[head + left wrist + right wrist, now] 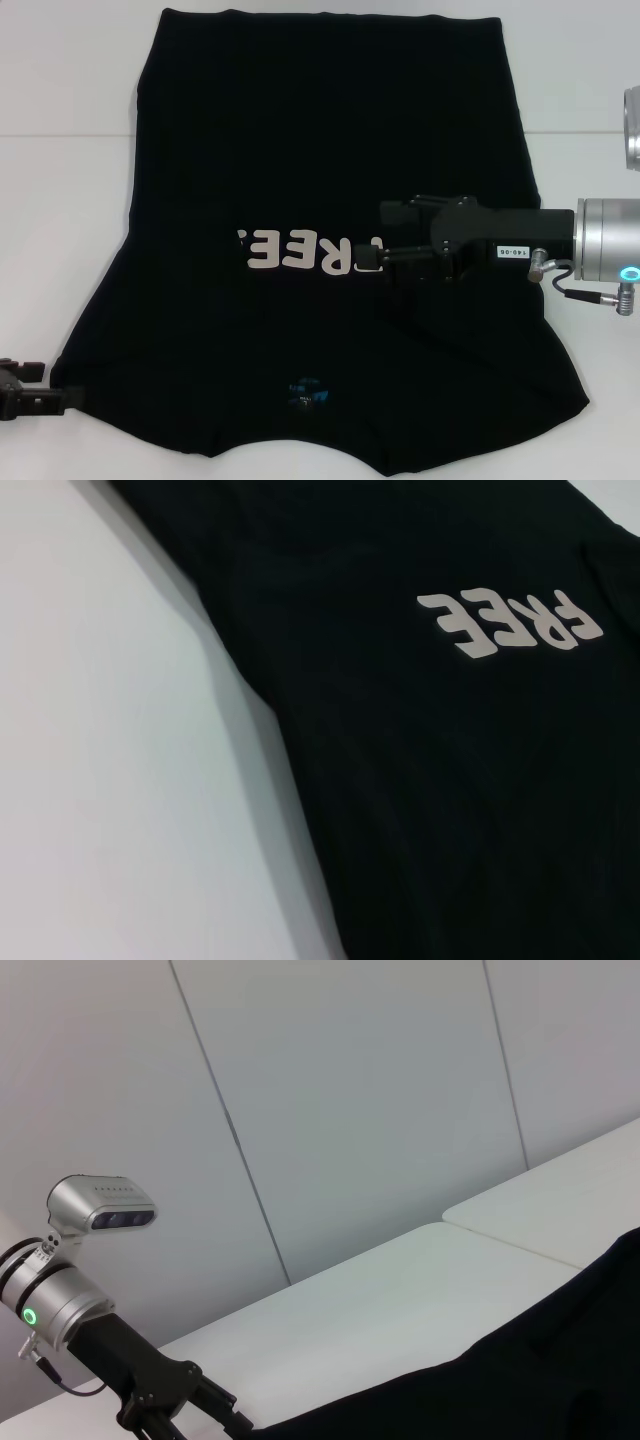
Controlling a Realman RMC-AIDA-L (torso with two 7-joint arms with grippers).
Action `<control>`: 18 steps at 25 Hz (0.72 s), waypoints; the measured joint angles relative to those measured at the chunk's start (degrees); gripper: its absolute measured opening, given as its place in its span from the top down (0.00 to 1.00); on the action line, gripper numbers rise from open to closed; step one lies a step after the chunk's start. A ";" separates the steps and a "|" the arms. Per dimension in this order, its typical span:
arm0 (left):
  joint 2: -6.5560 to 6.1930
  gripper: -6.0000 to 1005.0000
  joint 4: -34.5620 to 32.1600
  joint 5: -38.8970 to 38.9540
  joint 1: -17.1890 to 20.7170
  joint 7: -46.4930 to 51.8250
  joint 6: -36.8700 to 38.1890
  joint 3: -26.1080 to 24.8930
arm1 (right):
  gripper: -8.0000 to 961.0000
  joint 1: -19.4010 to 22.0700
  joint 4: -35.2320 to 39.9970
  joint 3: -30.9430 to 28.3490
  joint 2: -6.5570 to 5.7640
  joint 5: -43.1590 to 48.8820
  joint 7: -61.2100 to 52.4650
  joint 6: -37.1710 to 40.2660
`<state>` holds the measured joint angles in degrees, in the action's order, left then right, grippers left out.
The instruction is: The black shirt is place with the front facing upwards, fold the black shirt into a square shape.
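A white surface [60, 250] spreads across the head view, plain and matte. A thin seam [65, 135] runs straight across it toward the far side, splitting it into two panels. Over in the right wrist view, that same white top shows a joint [500, 1240] where two slabs meet. Behind it rises a pale grey wall [350, 1090], cut by slim dark vertical panel lines [230, 1130], one of them slanting through the middle of the picture.
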<state>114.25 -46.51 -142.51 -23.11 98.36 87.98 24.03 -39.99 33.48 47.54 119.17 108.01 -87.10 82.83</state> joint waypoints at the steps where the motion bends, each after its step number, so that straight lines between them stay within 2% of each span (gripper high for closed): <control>1: 0.00 0.12 0.04 0.00 -0.08 -0.01 0.00 0.05 | 0.02 0.00 0.00 0.00 0.00 0.00 0.00 0.01; 18: -0.15 0.14 0.17 -0.17 -1.32 -0.26 -0.35 0.14 | 0.02 0.00 0.00 -0.08 0.00 -0.62 0.09 -0.13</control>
<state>114.11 -46.34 -142.68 -24.43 98.09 87.63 24.17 -39.99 33.49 47.46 119.17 107.39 -87.01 82.70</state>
